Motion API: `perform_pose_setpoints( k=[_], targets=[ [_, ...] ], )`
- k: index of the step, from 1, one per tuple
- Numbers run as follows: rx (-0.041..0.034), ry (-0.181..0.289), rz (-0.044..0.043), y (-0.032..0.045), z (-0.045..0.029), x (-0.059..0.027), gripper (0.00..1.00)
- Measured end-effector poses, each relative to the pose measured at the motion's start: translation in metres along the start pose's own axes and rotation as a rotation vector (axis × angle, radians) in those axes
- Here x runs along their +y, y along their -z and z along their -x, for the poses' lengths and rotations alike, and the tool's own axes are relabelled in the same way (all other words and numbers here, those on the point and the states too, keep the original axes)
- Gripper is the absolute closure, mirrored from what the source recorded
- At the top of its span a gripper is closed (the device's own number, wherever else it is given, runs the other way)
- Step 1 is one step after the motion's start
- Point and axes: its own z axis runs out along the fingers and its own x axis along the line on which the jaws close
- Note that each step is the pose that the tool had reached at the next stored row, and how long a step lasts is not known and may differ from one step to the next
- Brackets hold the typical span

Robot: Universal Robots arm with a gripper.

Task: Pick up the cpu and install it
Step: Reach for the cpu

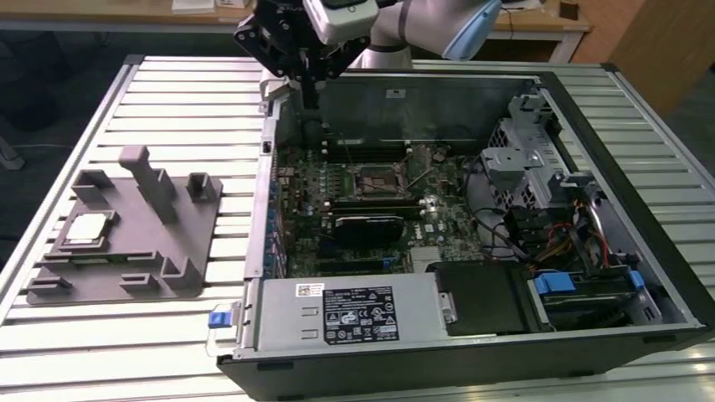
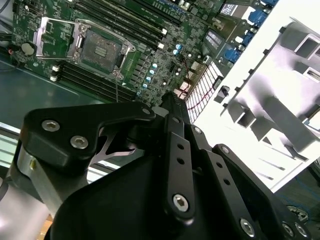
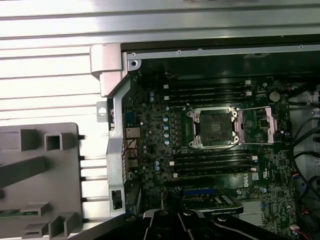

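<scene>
While the cpu (image 1: 87,228) lies flat, silver top up, in a shallow seat of the grey plastic fixture (image 1: 167,251) at the exterior view's left, nothing touches it. The fixture sits on a slatted aluminium table (image 1: 167,100), just beside the open computer case (image 1: 659,251); its posts and blocks also show in both wrist views (image 2: 280,100) (image 3: 45,170).

Further to the exterior view's right, the gripper (image 1: 307,94) hangs above the case's far corner, the one nearer the fixture, well apart from the cpu. Its black fingers taper together to one narrow tip, closed with nothing between them. In the second wrist view the same closed tip (image 2: 172,102) points at the edge of the motherboard (image 2: 150,55).

Inside the case, the green motherboard (image 1: 324,193) lies flat with the CPU socket (image 1: 378,180) near its middle. In both wrist views the socket (image 2: 102,50) (image 3: 215,125) stands uncovered, and its metal load frame (image 3: 262,125) is swung open and lies beside it. Dark memory slots (image 3: 210,162) run along both sides of the socket.

At the near side of the case sits the power supply (image 1: 347,314), label up. At the exterior view's right stand a grey metal drive cage (image 1: 525,159) and a bundle of coloured cables (image 1: 558,243).
</scene>
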Motion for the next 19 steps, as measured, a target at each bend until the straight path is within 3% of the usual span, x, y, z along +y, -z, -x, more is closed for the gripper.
perform_pose_setpoints(
  k=[19],
  targets=[
    [0.0000, 0.000, 0.0000, 0.0002, -0.0069, -0.0005, 0.89]
  ],
)
